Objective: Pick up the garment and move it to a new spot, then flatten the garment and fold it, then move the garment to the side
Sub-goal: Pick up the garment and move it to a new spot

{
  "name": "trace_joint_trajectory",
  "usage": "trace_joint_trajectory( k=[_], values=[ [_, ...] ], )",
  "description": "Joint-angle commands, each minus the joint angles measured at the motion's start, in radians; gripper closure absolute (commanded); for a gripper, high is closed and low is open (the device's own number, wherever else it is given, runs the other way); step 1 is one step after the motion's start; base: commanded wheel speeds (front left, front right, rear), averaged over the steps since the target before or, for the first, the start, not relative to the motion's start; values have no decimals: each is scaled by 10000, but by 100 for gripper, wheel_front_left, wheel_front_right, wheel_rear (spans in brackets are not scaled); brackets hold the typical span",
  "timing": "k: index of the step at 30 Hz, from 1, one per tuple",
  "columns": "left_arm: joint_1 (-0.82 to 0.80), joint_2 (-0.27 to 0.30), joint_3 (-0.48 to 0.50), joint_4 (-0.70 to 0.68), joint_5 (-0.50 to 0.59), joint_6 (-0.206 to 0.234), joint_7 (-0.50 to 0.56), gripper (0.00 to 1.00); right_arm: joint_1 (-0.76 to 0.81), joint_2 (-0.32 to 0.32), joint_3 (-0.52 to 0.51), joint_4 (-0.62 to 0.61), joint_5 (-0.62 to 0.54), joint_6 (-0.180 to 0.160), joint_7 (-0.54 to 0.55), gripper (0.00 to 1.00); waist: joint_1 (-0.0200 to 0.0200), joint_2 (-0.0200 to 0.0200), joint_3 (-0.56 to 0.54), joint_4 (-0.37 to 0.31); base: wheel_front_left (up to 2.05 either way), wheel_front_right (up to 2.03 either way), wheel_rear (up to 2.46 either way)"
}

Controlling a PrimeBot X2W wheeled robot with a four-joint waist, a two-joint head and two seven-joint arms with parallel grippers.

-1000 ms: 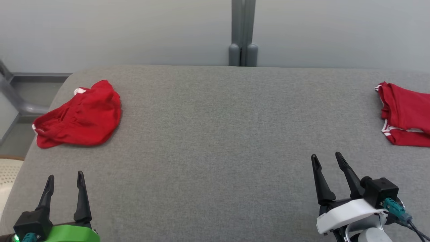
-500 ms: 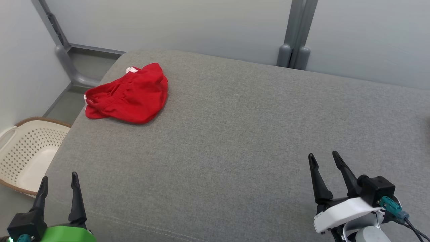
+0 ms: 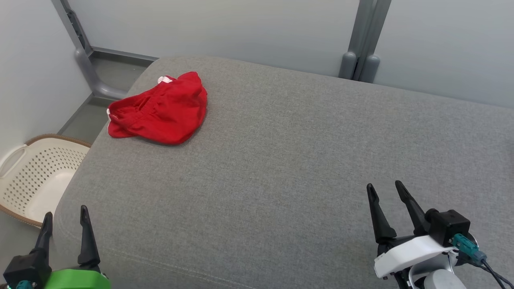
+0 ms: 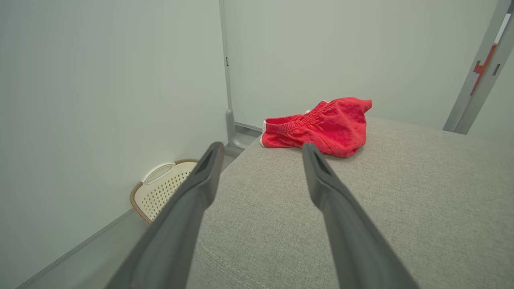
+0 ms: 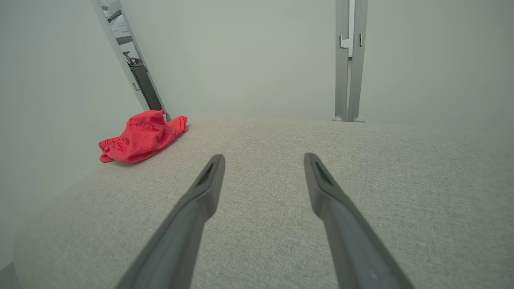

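We are recording a shift of the whole head view against the earlier frames: the camera is turning toward the robot's left, so the red garment [image 3: 160,110] is appearing nearer the picture's centre and a perforated cream basket [image 3: 32,180] is coming into view on the floor beside the grey surface [image 3: 281,168]. The garment itself is keeping its crumpled shape and its place. We are locating it at the far left corner of the surface, well apart from both grippers. Its long axis is running diagonally, from near left toward far right; the elastic waistband end is pointing toward the surface's left edge, and white trim is showing at the far end. The left gripper [image 3: 66,211] and the right gripper [image 3: 384,185] are hovering at the near edge, jaws apart on each and gripping nothing.
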Motion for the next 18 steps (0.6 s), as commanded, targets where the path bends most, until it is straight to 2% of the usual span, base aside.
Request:
trace_joint_trajectory(
  k=[1,10,18],
  values=[
    [-252,-42,32,3,-72,26,-3,0,-150,-89,-22,18,-48,-16,-30,0,0,0,114,-134,0,0,0],
    [-2458,389,-131,368,-556,-32,-3,0,-675,-441,-499,-298,-353,-18,-30,0,0,0,1457,-968,0,0,0],
    [-5362,1308,-362,1400,-1224,-47,-3,0,-1392,-813,-1249,-904,-780,-16,36,0,0,0,3348,-2175,0,0,0]
  ],
)
